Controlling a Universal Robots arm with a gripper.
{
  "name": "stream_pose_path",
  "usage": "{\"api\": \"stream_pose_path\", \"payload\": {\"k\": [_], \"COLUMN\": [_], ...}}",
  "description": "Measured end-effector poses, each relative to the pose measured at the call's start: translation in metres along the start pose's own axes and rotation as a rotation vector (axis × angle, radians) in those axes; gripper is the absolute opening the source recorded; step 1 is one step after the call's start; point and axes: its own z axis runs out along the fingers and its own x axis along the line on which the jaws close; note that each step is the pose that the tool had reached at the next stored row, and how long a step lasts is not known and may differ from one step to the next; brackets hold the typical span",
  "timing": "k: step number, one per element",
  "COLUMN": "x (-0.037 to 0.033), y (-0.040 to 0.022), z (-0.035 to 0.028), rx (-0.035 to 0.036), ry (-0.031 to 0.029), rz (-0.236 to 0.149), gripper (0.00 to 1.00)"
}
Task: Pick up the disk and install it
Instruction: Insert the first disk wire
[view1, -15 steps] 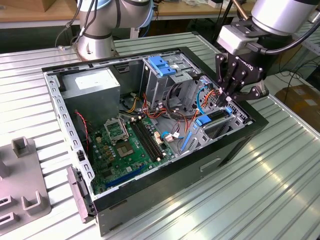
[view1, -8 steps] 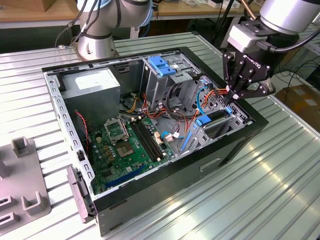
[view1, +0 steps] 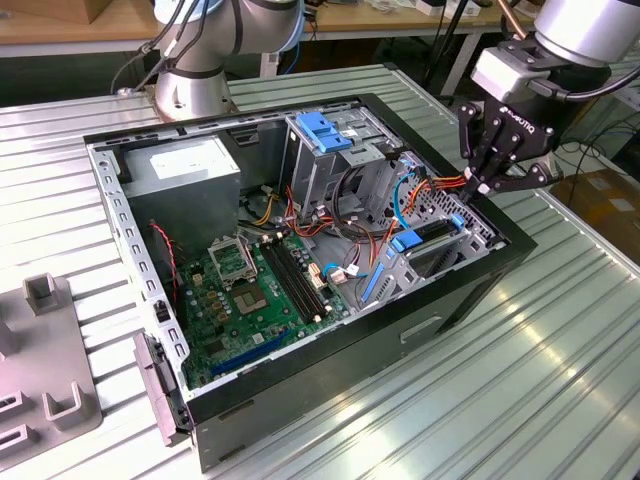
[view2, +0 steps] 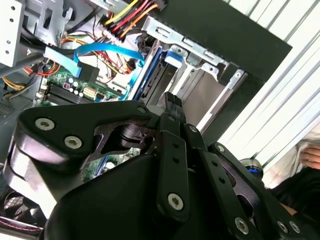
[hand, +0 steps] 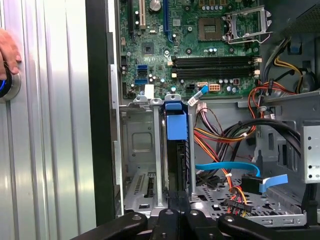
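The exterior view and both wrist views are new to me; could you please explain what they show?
The exterior view comes from a camera standing off the arm: a grey robot arm carries a black gripper over an open black computer case lying on a ribbed metal table. Both wrist views come from cameras riding on the arm, looking past the gripper into the case. The flat dark disk with a blue plastic rail stands edge-on in a metal bay slot, right in front of the gripper. It is not gripped.
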Motion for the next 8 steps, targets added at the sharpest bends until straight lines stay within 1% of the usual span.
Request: {"api": "stream_pose_path", "payload": {"k": [4,8], "x": [-0.0004,-0.0007], "y": [-0.0071,-0.0117], "z": [0.0001,0.0002], "rx": [0.0000,0.0000], "ry": [0.0000,-0.0001], "rz": [0.000,-0.009], "gripper": [0.10,0.10]}}
